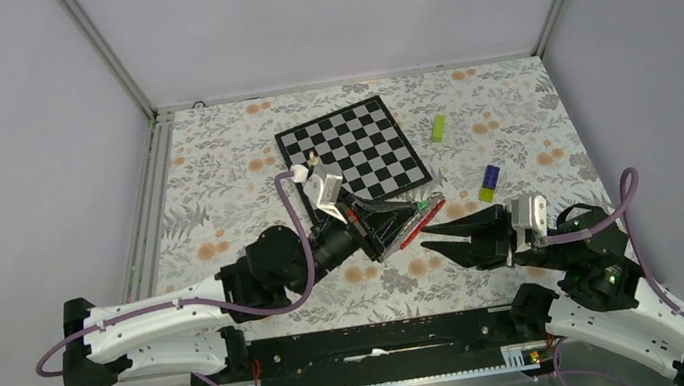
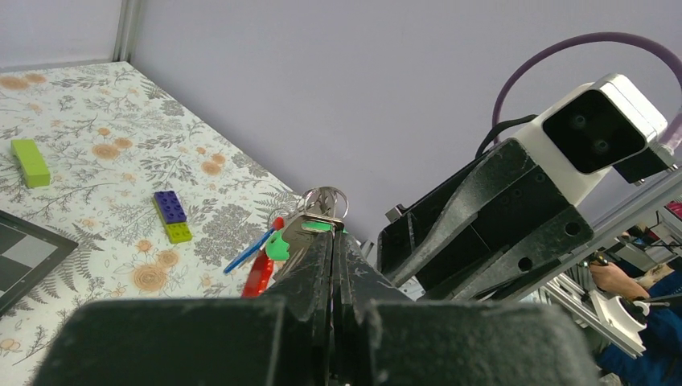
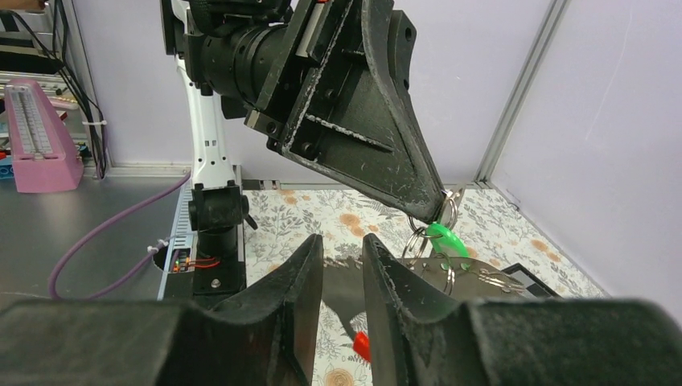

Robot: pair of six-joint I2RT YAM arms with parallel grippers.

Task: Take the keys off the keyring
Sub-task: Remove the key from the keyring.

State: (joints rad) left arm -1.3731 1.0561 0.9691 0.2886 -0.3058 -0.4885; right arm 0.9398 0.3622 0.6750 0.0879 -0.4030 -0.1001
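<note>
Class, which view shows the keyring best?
The left wrist view: the keyring stands clear above the left claw, against the wall. The right wrist view shows its rings bunched under that claw's tip; the top view shows only a tiny cluster.

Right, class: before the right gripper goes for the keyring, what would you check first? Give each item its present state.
1. Left gripper shut on the keys: ok.
2. Right gripper jaws apart: ok.
3. Keyring between the right jaws: not ok, it hangs off to one side.
4. Red strap clear of the right jaws: cannot tell.
5. Chessboard out of the way: ok.
</note>
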